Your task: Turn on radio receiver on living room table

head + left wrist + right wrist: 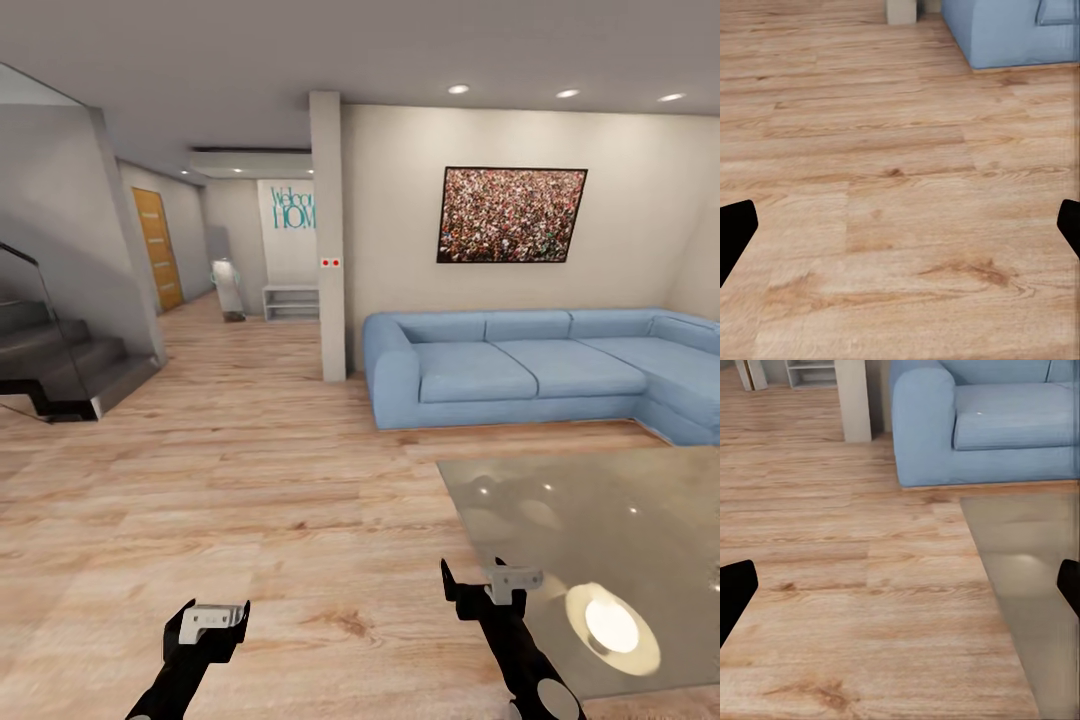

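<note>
The glossy grey table (560,500) fills the lower right of the head view, and its far-left corner lies ahead of my right gripper (478,585). A bright round lamp reflection shows on its top. The radio receiver is out of view. My left gripper (215,610) hangs over bare wood floor to the left. Both are open with nothing between the fingers: in each wrist view the black fingertips (735,232) (735,592) sit at opposite edges. The right wrist view also catches the table (1035,562).
A blue L-shaped sofa (530,365) stands beyond the table against the wall. A white pillar (327,240) rises left of the sofa. Dark stairs (60,360) stand at the far left. A hallway with a wooden door (158,250) and a low shelf (292,300) runs behind.
</note>
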Motion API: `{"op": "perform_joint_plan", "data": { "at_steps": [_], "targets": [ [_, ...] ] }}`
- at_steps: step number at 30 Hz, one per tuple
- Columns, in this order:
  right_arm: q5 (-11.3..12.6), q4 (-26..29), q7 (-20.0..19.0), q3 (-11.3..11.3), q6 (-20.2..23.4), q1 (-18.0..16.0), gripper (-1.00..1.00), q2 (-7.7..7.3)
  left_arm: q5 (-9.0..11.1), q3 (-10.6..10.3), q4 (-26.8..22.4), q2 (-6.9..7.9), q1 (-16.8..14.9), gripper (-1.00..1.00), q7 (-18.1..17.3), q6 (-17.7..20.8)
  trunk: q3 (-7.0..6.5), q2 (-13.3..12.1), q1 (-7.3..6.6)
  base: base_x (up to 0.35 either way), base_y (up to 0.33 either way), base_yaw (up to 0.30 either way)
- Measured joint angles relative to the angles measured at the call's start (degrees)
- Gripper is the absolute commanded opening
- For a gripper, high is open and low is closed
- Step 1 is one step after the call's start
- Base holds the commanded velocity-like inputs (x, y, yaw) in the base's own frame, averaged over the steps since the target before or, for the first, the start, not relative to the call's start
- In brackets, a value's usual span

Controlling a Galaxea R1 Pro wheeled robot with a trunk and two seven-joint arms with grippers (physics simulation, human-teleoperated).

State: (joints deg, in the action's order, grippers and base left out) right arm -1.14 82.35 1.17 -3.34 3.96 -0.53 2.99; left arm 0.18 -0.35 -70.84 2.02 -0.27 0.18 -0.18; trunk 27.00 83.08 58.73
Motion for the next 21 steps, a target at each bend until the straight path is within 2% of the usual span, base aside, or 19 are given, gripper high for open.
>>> {"op": "perform_joint_plan", "data": {
  "at_steps": [21],
  "targets": [
    [0.0,0.0,0.0,0.0,0.0,0.0,1.00,0.00,0.1,0.0,0.1,0.00,0.0,1.00,0.0,0.0,-0.67,0.0,0.00,0.000,0.000,-0.265]
  ]
}}
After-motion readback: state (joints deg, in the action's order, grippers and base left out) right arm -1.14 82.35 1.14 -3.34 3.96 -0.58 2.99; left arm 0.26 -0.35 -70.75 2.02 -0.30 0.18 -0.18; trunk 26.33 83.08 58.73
